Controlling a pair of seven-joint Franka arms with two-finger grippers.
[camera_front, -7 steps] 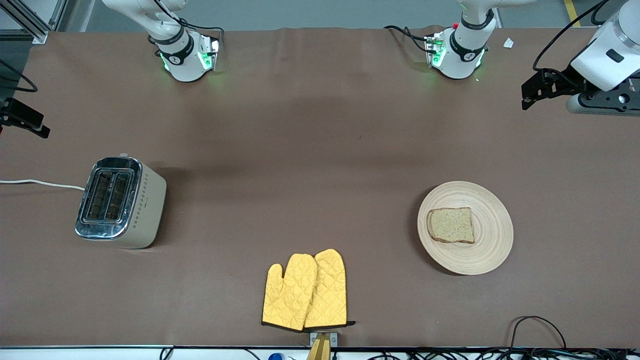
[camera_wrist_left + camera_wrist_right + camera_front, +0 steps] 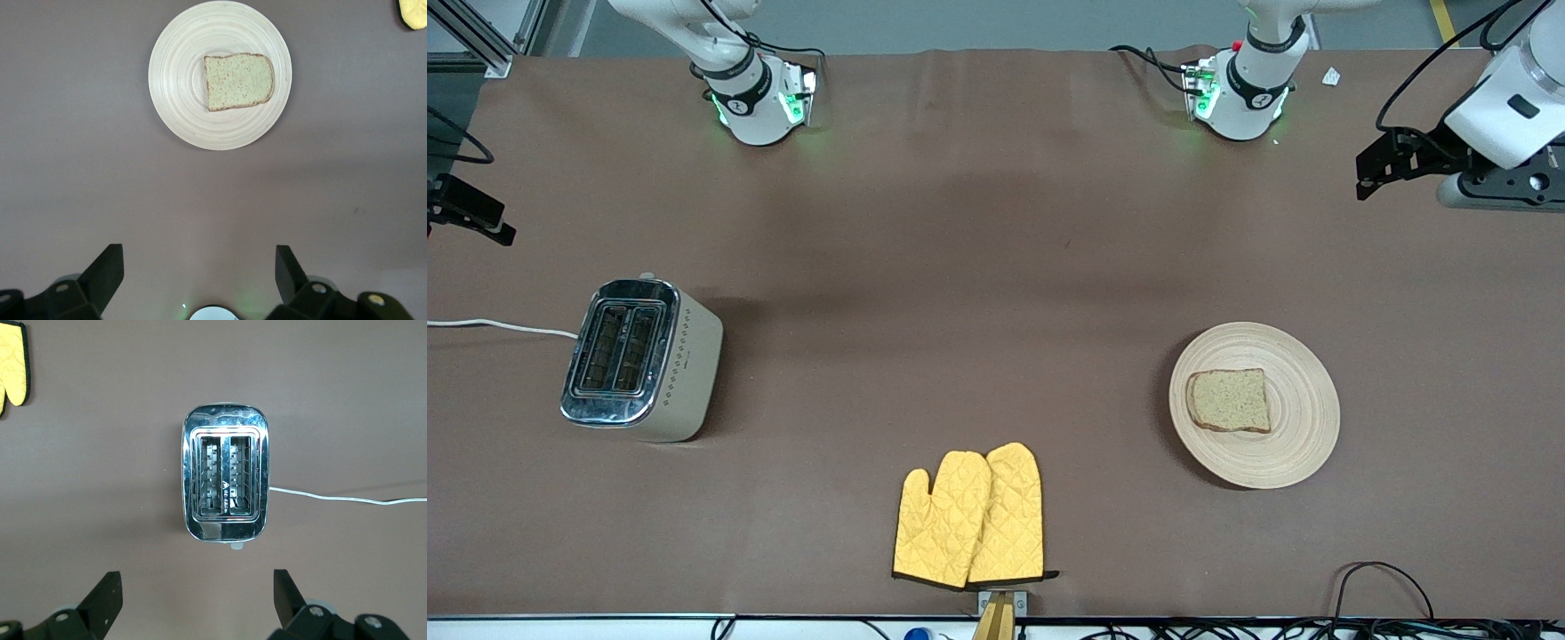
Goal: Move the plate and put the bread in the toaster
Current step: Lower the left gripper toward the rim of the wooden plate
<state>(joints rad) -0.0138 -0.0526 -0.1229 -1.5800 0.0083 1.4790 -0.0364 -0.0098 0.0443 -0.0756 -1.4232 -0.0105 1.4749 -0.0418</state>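
A round pale wooden plate (image 2: 1294, 444) lies toward the left arm's end of the table, with a slice of brown bread (image 2: 1229, 401) on it. The left wrist view shows the plate (image 2: 180, 93) and bread (image 2: 239, 81) from above. My left gripper (image 2: 200, 257) hangs open high over bare table, well apart from the plate, holding nothing. The chrome-topped toaster (image 2: 636, 356) stands upright toward the right arm's end, both slots empty (image 2: 225, 477). My right gripper (image 2: 198, 580) is open and empty, high over bare table beside the toaster.
A pair of yellow oven mitts (image 2: 971, 516) lies near the table's edge closest to the front camera, midway between toaster and plate. The toaster's white cord (image 2: 498, 326) runs off the right arm's end of the table. Black cables (image 2: 1383, 578) loop at the edge nearest the front camera.
The left arm's hand has shifted slightly toward the front camera. The right arm, plate, bread and toaster have not moved.
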